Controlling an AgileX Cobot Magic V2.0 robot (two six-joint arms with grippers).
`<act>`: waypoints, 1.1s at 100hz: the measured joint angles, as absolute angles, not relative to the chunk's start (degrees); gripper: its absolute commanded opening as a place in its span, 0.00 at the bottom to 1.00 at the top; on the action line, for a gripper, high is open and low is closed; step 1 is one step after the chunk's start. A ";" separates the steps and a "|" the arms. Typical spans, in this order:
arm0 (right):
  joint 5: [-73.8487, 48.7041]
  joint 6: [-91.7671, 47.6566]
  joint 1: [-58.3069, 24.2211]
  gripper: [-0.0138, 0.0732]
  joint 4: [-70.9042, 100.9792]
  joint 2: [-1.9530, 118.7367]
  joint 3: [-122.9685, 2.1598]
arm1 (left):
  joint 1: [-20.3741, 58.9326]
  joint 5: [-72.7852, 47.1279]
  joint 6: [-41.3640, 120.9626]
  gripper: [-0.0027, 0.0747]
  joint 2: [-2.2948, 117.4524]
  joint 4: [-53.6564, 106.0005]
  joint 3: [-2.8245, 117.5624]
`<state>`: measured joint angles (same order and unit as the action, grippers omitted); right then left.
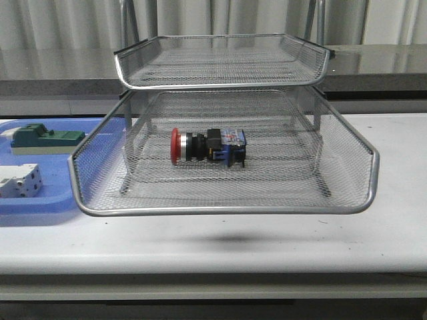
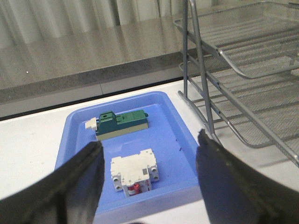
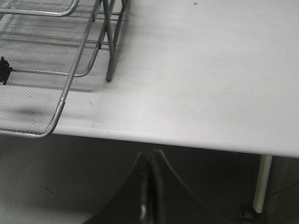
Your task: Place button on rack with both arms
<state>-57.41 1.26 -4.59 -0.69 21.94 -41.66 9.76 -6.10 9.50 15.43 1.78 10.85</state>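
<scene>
Left pincer (image 2: 149, 179) hangs released in front of the blue tray (image 2: 173, 140) at the bench's left edge and right pincer (image 3: 150, 186) is clenched empty off its front edge, while the button (image 1: 207, 147) lies mid-tray in the rack (image 1: 363, 167), so the task looks done; no writing is legible.

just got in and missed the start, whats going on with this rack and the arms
Nothing is being handled at the moment. The button lies on its side in the pulled-out middle tray of the rack, red cap toward the robot's left. The left gripper hangs open in front of the blue tray, which holds a green-topped block and a white block. The right gripper is shut and empty, off the table's near edge beside the rack.
</scene>
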 measured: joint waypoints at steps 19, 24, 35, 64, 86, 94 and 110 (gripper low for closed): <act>-57.41 1.26 -4.59 0.08 -0.69 21.94 -41.66 | 9.76 -3.10 9.50 0.58 15.43 1.78 10.45; -57.41 1.26 -4.59 0.08 -0.69 21.94 -41.66 | 9.76 -2.95 9.50 0.56 15.43 1.78 10.45; -57.41 1.26 -4.59 0.08 -0.69 21.94 -41.66 | 9.76 -2.88 9.42 0.42 15.43 1.78 10.45; -57.41 1.26 -4.59 0.08 -0.69 21.94 -41.66 | 9.76 -2.79 9.42 0.01 15.43 1.78 10.45; -57.41 1.26 -4.59 0.08 -0.69 21.94 -41.66 | 9.76 -2.79 9.42 0.01 15.43 1.78 10.45; -57.41 1.26 -4.59 0.08 -0.69 21.94 -41.66 | 9.76 -2.79 9.42 0.01 15.43 1.78 10.45; -56.01 1.26 -4.59 0.08 1.49 21.94 -41.66 | 9.76 -2.66 9.42 0.01 15.43 1.78 10.45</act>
